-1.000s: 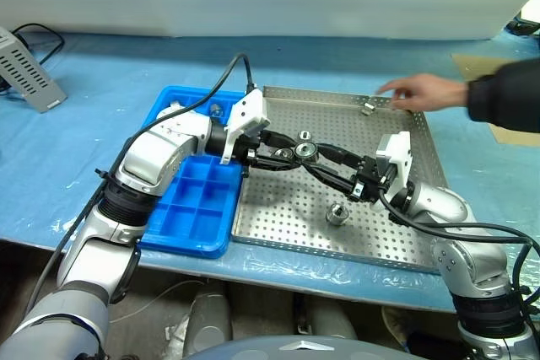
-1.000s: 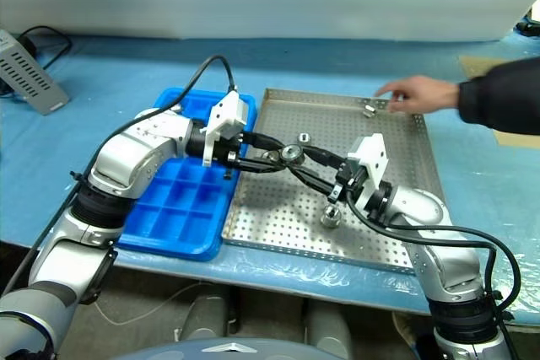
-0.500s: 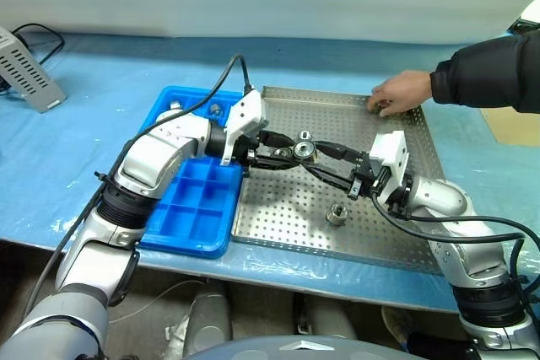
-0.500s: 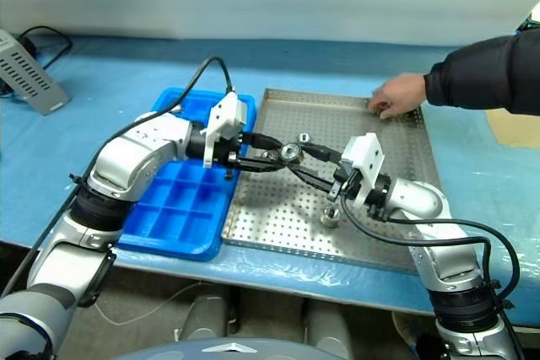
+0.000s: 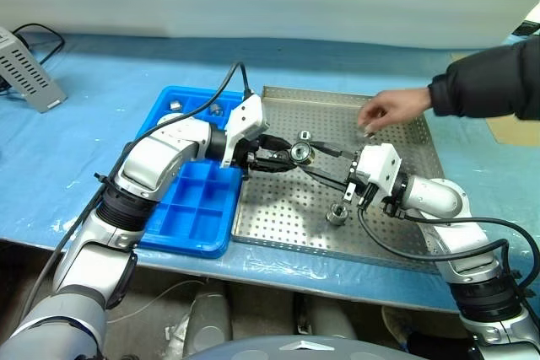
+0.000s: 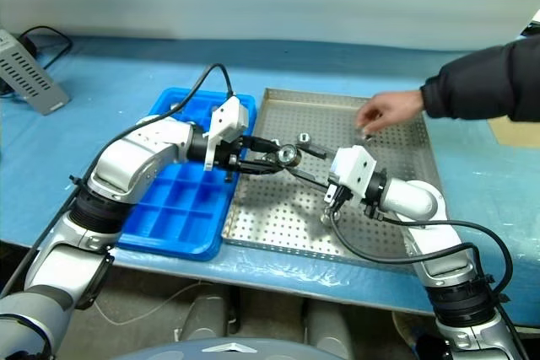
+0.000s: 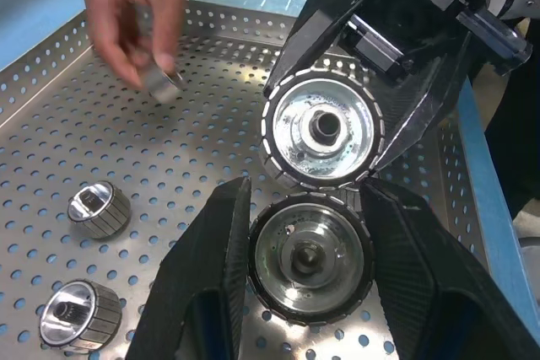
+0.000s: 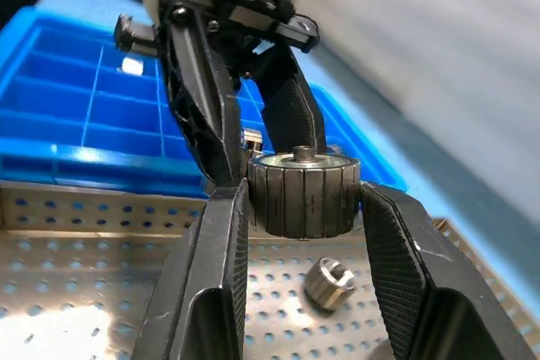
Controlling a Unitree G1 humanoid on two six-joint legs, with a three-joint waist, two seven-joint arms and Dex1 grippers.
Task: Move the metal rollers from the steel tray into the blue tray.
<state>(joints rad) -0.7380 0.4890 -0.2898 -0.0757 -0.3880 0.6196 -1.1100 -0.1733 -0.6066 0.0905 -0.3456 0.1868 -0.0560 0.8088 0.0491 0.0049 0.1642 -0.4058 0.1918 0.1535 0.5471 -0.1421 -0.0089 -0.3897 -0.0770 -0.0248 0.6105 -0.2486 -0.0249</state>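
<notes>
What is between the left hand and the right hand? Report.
Two metal rollers, edge to edge: one in the left hand, one in the right hand, per left wrist view.

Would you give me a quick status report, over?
Left gripper shut on a metal roller; right gripper shut on a second roller, both over the steel tray. Person's hand holds another at the tray's far side.

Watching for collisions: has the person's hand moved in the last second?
Yes. The person's hand has come left and nearer, from the far rim of the steel tray to over its perforated floor.
</notes>
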